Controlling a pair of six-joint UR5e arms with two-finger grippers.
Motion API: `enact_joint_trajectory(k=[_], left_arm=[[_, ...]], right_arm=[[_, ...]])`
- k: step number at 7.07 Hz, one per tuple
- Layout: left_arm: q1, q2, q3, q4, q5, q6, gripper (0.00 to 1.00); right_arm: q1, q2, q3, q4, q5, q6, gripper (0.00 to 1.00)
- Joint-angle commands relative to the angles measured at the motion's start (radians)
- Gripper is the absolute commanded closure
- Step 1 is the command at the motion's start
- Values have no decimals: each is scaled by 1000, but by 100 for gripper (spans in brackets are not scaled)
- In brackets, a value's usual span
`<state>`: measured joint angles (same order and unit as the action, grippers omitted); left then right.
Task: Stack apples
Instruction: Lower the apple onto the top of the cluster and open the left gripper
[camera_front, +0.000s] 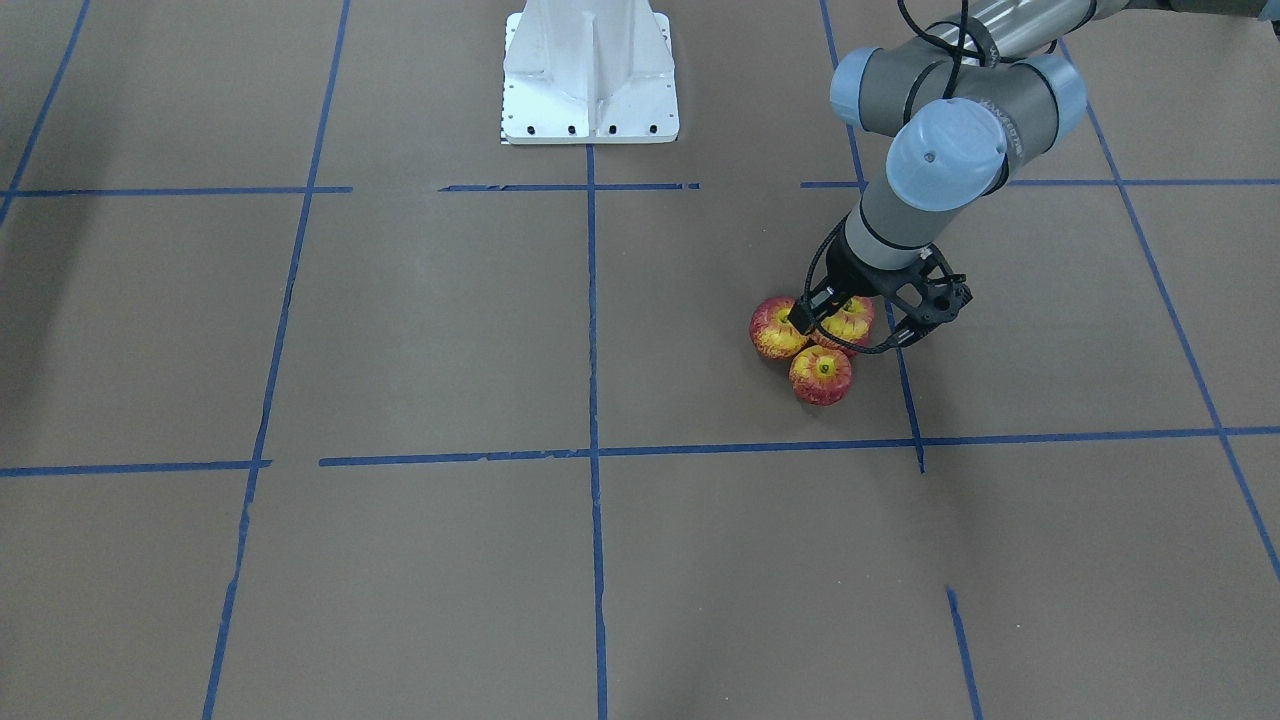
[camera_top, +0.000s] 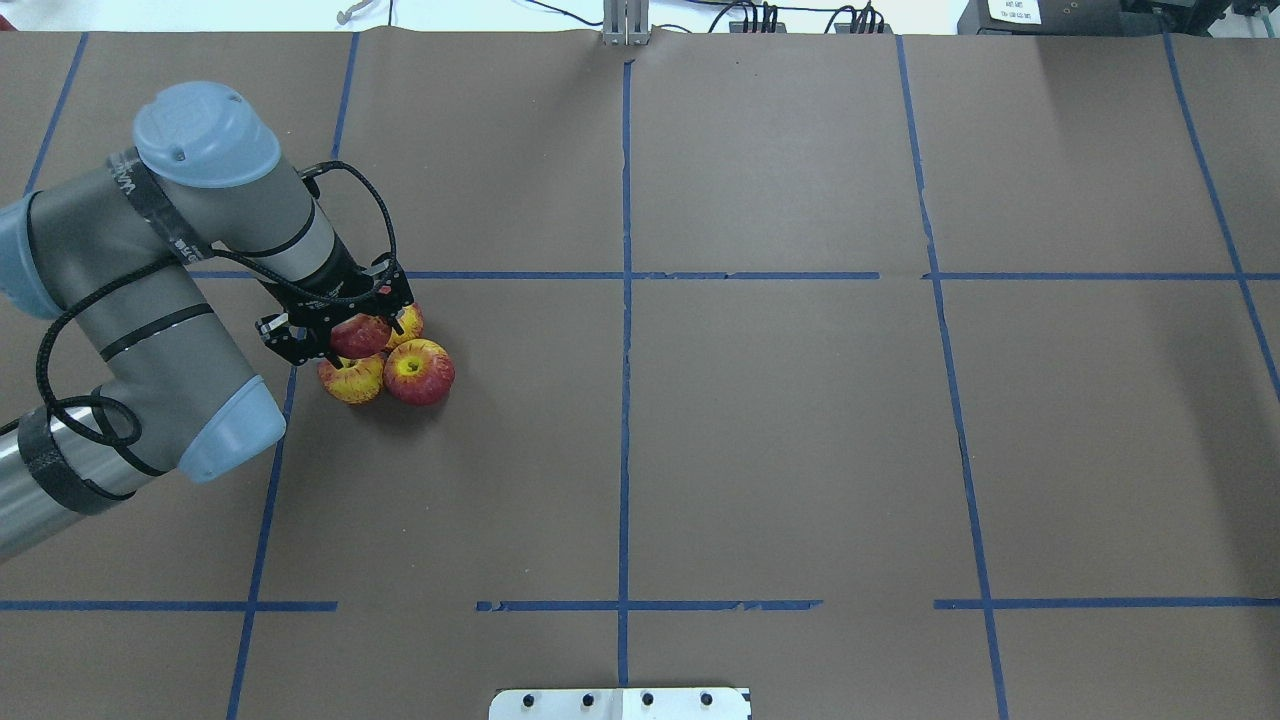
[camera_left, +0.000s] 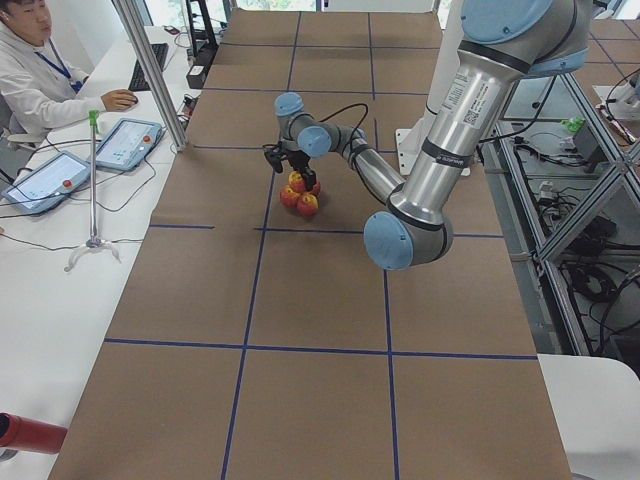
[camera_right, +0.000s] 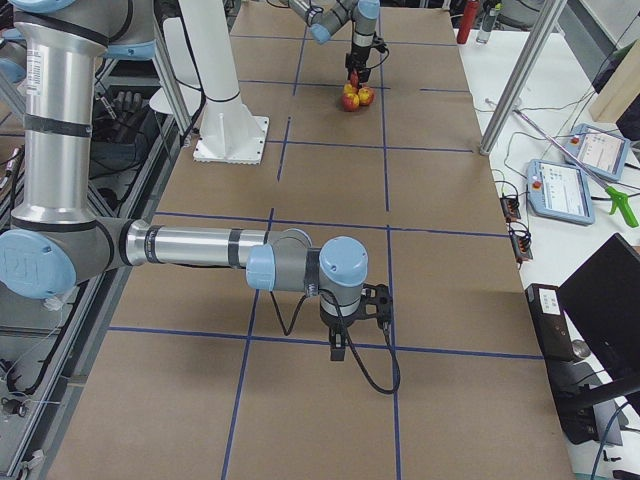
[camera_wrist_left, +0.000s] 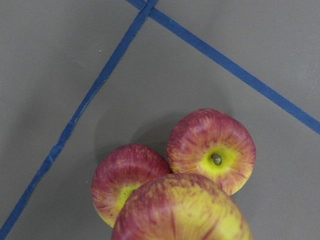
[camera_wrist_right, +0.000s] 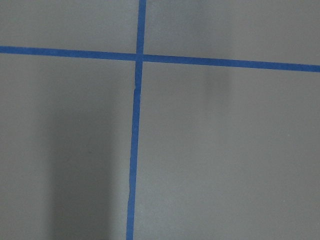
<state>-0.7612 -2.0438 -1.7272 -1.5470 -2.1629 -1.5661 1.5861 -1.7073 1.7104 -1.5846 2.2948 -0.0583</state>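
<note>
Three apples lie bunched together on the brown table: one (camera_top: 418, 371), one (camera_top: 351, 380) and one (camera_top: 408, 322). My left gripper (camera_top: 365, 337) is shut on the fourth apple (camera_top: 358, 335) and holds it right over the middle of the bunch. In the left wrist view the held apple (camera_wrist_left: 180, 212) fills the bottom edge, with two lower apples (camera_wrist_left: 212, 150) (camera_wrist_left: 122, 175) beyond it. I cannot tell whether the held apple touches those below. My right gripper (camera_right: 338, 345) hangs over bare table far from the apples; it is open.
Blue tape lines (camera_top: 625, 300) divide the brown table into squares. The white robot base (camera_front: 590, 75) stands at the table's robot-side edge. An operator (camera_left: 35, 70) sits at a side desk with tablets.
</note>
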Motion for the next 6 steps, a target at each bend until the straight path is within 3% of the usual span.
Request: enact_joint_trajectory(k=[1,3,6], left_arm=[[2,-3,9,-21,-2,0,86],[25,-1,14,-33,-2,-3,76],[34,7,8,-33,0,0,74]], right_arm=[[0,0,0,0,0,0,0],[0,0,0,0,0,0,0],[0,0,0,0,0,0,0]])
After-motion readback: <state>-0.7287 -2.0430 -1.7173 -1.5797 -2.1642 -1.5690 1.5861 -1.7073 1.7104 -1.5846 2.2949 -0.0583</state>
